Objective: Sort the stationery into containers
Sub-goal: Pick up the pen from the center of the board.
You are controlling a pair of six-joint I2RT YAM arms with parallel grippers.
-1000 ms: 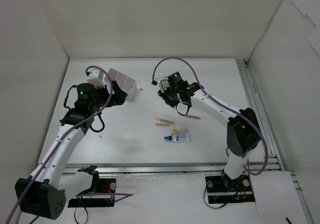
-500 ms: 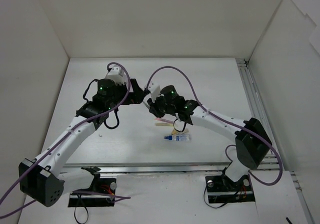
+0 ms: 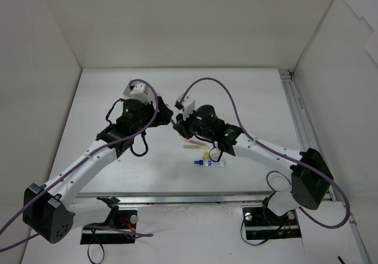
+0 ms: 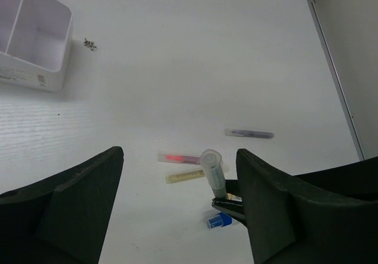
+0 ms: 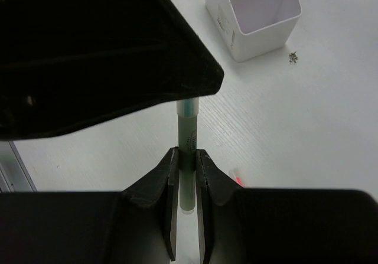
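The right end effector (image 5: 187, 157) is clenched on a green pen (image 5: 188, 135), its 2 matte black fingers pinching the slim round barrel. The pen is held tilted off the counter (image 4: 177, 69), between the fingers of the left end effector (image 4: 179, 153). That one is released: its 2 broad, wedge-shaped black fingers stand wide apart on either side of the pen, clear of it.

From the left wrist the pen shows a clear, round-ended cap over a pale grey-green body, and its lower end is hidden behind the right fingertips. From the right wrist 1 left finger fills the upper left as a black slab and hides the pen's far end.

The box (image 4: 35, 69) is glossy white plastic with thin straight walls, standing on the counter well apart from the pen. 2 compartments show, and the frame cuts off the rest in both wrist views. From above, the left arm (image 3: 94, 157) covers it. A dark speck (image 4: 90, 44) lies near it, too small to identify.

The counter is matte white with a fine ribbed grain. On it lie a red pen (image 4: 177, 157), a yellow pen (image 4: 185, 176) and a dark pen (image 4: 249, 134), all thin and straight. A blue-and-white tube (image 3: 210, 163) lies flat close by, and from the left wrist only its blue end shows.
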